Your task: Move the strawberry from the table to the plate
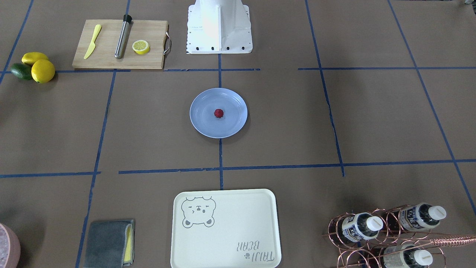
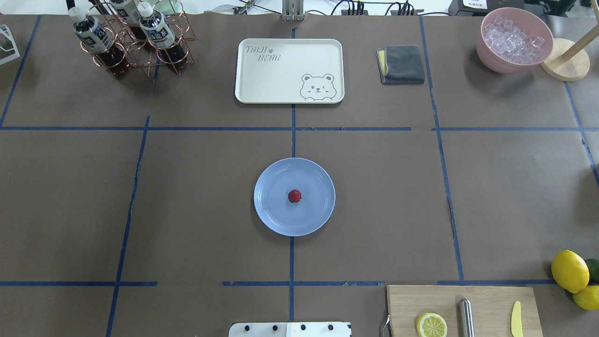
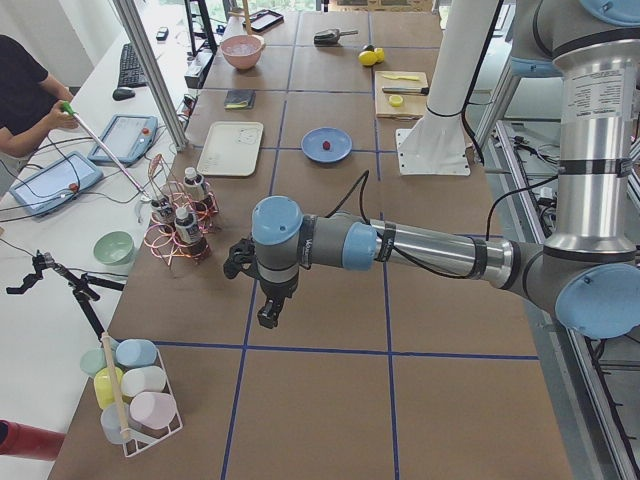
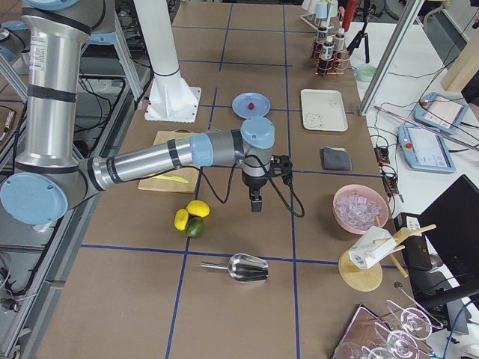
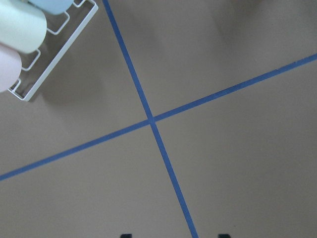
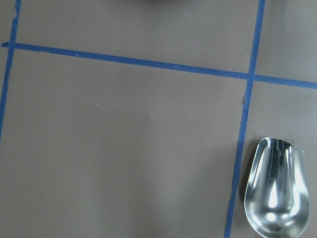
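The strawberry [image 2: 294,196] sits in the middle of the pale blue plate [image 2: 318,178] at the centre of the table [image 2: 187,210]. The left gripper [image 3: 268,316] hangs over bare paper at one end, tips wide apart, nothing between them. The right gripper [image 4: 256,203] hangs near the lemons [image 4: 188,215]; it is wide open

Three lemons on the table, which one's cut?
The lemon half on the cutting board, cut face up, beside the metal rod. The other two lemons are whole and lie off the board next to the avocado.
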Tool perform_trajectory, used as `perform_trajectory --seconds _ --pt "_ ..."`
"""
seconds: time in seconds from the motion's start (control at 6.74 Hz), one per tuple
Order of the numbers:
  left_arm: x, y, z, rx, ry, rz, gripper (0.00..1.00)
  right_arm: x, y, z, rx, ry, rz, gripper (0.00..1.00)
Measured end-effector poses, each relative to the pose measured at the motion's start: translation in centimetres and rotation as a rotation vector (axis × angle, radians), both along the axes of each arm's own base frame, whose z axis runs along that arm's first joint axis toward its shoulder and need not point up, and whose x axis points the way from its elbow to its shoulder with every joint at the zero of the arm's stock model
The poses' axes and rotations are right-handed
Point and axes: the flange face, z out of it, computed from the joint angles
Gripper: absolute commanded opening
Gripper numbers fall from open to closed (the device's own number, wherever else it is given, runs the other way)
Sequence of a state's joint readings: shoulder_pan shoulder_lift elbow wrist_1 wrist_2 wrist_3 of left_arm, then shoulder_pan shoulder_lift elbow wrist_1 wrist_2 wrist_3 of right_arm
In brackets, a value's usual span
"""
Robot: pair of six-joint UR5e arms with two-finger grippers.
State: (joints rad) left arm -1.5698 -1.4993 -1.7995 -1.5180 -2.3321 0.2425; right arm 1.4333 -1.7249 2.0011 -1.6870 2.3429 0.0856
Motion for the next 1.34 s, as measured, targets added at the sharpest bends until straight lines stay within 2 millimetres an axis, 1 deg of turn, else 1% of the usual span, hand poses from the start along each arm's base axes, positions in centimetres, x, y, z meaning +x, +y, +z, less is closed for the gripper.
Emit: perform_trajectory --seconds 0.3,0.59,0.74,0.89,1.04,1.34 --pt "-0.1 0.6 0.7 -0.026 0.007 -0.006 1.0 1.2 1.1 1.0 -0.014 0.0 0.017 1.0" --pt "0.1 1.0 1.1 -0.042 0.029 -0.004 1.0 1.5 1.9 2.4 -0.047 0.004 0.024 1.0" --pt "0.4 1.5 1.8 -0.058 0.056 -0.001 1.0 1.5 2.2 3.0 -0.061 0.004 0.025 1.0" --pt "0.5 2.1 2.5 -0.074 0.071 0.001 1.0 1.5 2.4 3.2 -0.065 0.003 0.024 1.0" --pt "0.5 2.4 2.7 -0.077 0.076 0.003 1.0 1.5 2.4 3.2 -0.065 0.003 0.023 1.0" --pt "0.5 2.4 3.2 -0.087 0.075 0.005 1.0 1.5 2.3 3.1 -0.064 0.003 0.023 1.0"
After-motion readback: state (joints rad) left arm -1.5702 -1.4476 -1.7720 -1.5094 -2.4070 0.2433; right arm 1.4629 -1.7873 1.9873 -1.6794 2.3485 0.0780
